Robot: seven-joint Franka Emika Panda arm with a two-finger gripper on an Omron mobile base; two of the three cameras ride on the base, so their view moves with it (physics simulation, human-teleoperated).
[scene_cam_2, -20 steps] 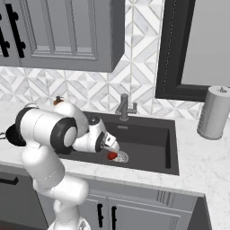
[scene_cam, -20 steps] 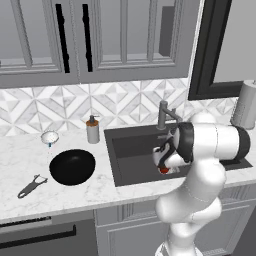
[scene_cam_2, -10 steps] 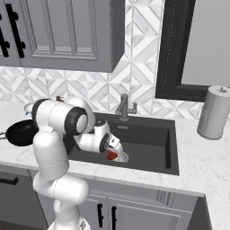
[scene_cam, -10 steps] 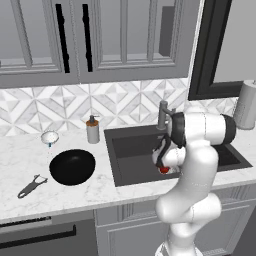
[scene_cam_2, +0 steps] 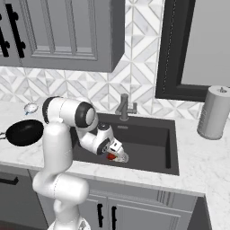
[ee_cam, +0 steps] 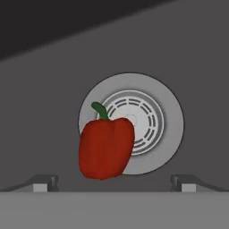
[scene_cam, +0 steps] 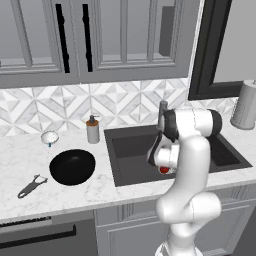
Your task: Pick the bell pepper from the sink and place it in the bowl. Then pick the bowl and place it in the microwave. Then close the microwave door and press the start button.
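The red bell pepper (ee_cam: 106, 147) with a green stem lies on the floor of the dark grey sink (scene_cam: 130, 150), partly over the round metal drain (ee_cam: 150, 120). My gripper (ee_cam: 114, 183) hangs just above it, open, one fingertip on each side and nothing between them. From the base, the hand reaches down into the basin with the bell pepper (scene_cam: 163, 170) (scene_cam_2: 111, 157) right at the gripper (scene_cam_2: 118, 155). The black bowl (scene_cam: 72, 166) (scene_cam_2: 23, 132) stands on the marble counter left of the sink (scene_cam_2: 152, 139). The microwave and its door are out of view.
The grey faucet (scene_cam_2: 124, 108) rises behind the basin. A soap dispenser (scene_cam: 92, 131), a small white strainer (scene_cam: 49, 137) and a peeler (scene_cam: 31, 186) lie around the bowl. A paper towel roll (scene_cam_2: 214, 112) stands at the right. Grey cabinets hang overhead.
The arm's upper links have swung more upright over the sink's front edge. The hand has stayed low over the bell pepper, jaws still open.
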